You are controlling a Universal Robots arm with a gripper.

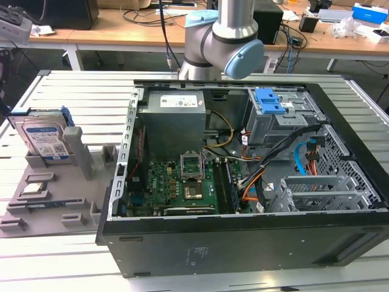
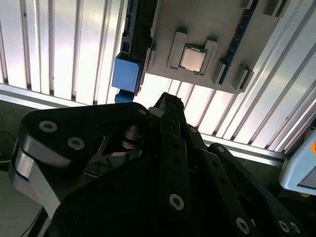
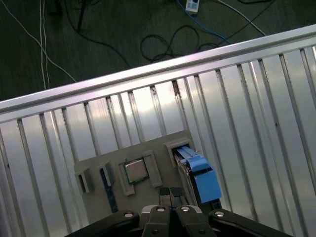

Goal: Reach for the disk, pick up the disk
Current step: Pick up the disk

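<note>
Arm tube (image 1: 234, 12): smooth cylinder, brushed silver-grey.
Joint housings (image 1: 206, 45): rounded, bulky, the same silver-grey metal.
Joint caps (image 1: 243, 59): round and domed, pale blue plastic.
Gripper (image 3: 171, 193): matt black in both wrist views, built of flat angular linkage bars with rounded ends and narrow tips.
Screws (image 2: 176, 200): small round silver heads, set along the black bars and at their pivots.

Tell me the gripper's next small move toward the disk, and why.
Probably shift the gripper sideways until it is centred over the disk: in the first wrist view it hangs above the grey fixture, beside the upright disk, not over it.
</note>
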